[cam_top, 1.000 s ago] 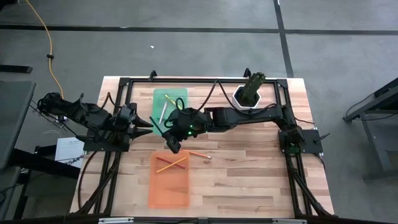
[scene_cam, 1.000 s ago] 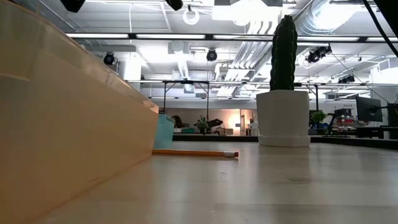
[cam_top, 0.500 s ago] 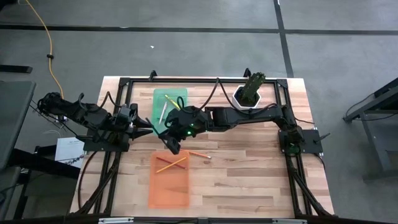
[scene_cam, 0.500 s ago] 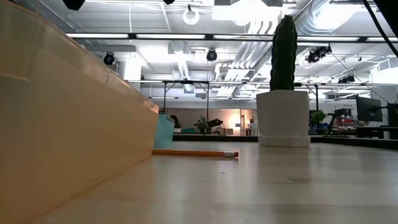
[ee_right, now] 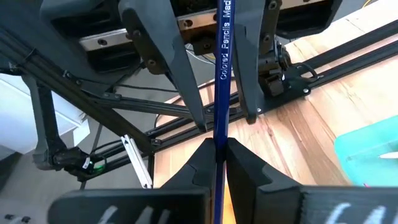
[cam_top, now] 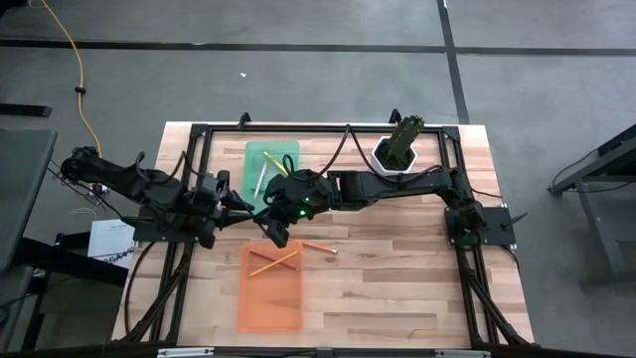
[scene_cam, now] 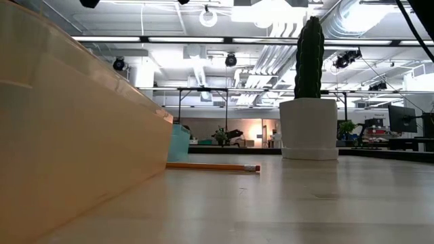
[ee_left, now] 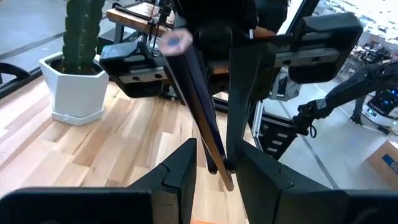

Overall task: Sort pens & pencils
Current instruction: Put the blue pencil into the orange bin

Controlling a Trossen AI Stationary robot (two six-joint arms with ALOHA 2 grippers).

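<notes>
Left gripper (cam_top: 241,206) had advanced to the right gripper (ee_right: 216,152), fingers spread either side of the blue pencil (ee_right: 221,74). Right fingers pinched that pencil, mid-air beside the green tray (cam_top: 286,151). Risk: right fingers releasing before the left close; pencil drops to tabletop (cam_top: 397,278).

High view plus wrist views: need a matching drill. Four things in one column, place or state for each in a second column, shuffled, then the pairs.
1. cactus pot
2. loose orange pencil
3. dark blue pencil
4. green tray

A. clamped in the right gripper
B. holds pens
C. lying on the bare table beside the orange tray
D. standing near a table corner on the right arm's side

Pairs: 1-D, 2-C, 3-A, 4-B
</notes>
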